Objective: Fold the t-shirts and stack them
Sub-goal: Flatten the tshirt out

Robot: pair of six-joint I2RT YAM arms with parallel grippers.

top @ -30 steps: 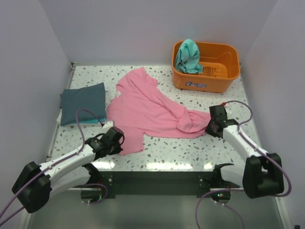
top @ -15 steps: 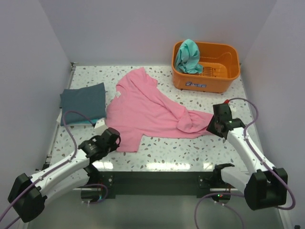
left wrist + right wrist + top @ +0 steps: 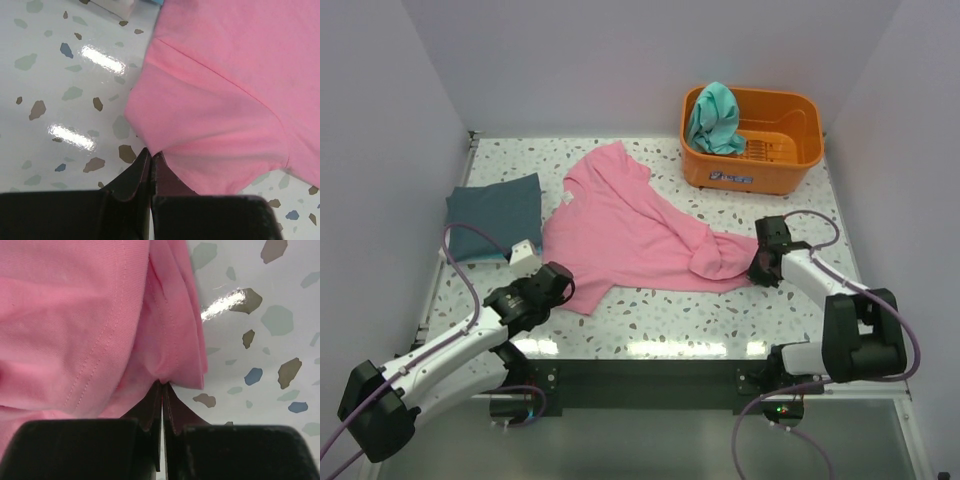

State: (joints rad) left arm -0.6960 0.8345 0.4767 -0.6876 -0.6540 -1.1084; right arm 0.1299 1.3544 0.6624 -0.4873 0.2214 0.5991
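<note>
A pink t-shirt (image 3: 620, 225) lies spread and crumpled across the middle of the table, bunched at its right end. My left gripper (image 3: 563, 287) is shut on its near left edge; the left wrist view shows the gripper (image 3: 150, 152) pinching the pink t-shirt's hem (image 3: 225, 100). My right gripper (image 3: 757, 268) is shut on the bunched right end, and the right wrist view shows this gripper (image 3: 162, 385) biting a fold of the pink t-shirt (image 3: 75, 315). A folded blue-grey t-shirt (image 3: 495, 215) lies at the left. A teal t-shirt (image 3: 713, 118) hangs over the basket's rim.
An orange plastic basket (image 3: 790, 165) stands at the back right of the speckled table (image 3: 720, 310). Plain walls close in the table on the left, back and right. A white edge shows by the blue-grey shirt's near corner.
The right gripper shifted a little right with the cloth, then came back left, still shut on the bunched end. The left arm swung slightly, lifting the shirt's near left edge.
</note>
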